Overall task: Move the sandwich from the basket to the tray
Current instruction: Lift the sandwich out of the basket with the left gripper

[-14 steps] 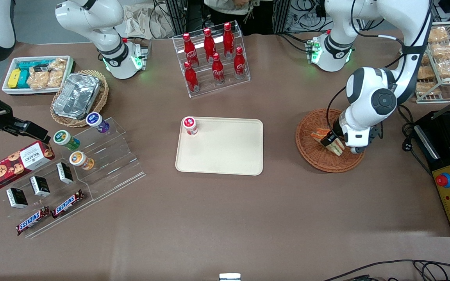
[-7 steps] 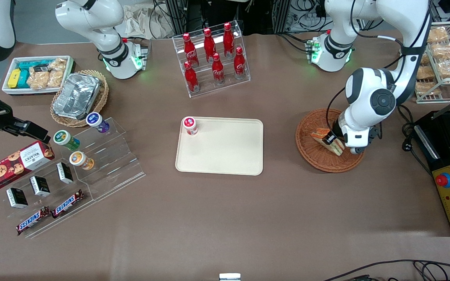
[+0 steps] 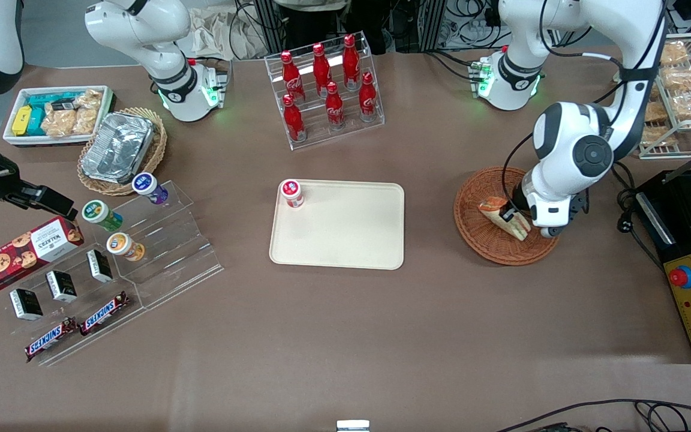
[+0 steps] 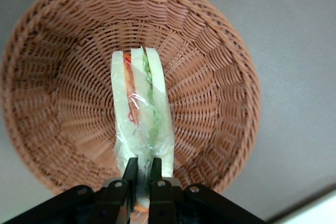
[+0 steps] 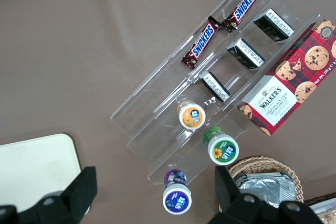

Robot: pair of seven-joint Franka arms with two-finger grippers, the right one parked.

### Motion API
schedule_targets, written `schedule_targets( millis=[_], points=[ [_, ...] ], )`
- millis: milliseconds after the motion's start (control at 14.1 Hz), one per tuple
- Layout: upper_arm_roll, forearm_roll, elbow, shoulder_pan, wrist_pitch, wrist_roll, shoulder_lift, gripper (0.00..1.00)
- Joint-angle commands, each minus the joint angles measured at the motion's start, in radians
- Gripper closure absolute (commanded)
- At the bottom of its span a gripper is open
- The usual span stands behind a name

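Pincer (image 4: 142, 174) clamped tight on wrapped sandwich (image 4: 140, 116), over the middle of the basket (image 4: 220, 66); tray (image 3: 345, 240) well apart on desk (image 3: 345, 336).

Open table between wicker basket and tray

The left arm's gripper (image 4: 140, 174), pinched on the plastic-wrapped triangular sandwich (image 3: 506, 217), sits inside the round reddish-brown wicker basket (image 3: 478, 231). Bare brown tabletop (image 3: 429, 222) separates basket from the flat cream rectangular tray (image 3: 345, 240). A small red-lidded white jar (image 3: 291, 193) occupies one tray corner; the remainder lies bare.
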Motion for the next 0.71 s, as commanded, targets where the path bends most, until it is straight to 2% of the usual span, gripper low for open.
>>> schedule_targets(
  millis=[0,355,638],
  points=[
    [0.0,0.009,0.146,0.006,-0.185,-0.005,-0.016,1.0],
    [0.001,0.007,0.38,0.009,-0.398,0.063,-0.01,1.0],
    [0.0,0.004,0.403,0.006,-0.431,0.098,-0.017,1.0]
  ],
)
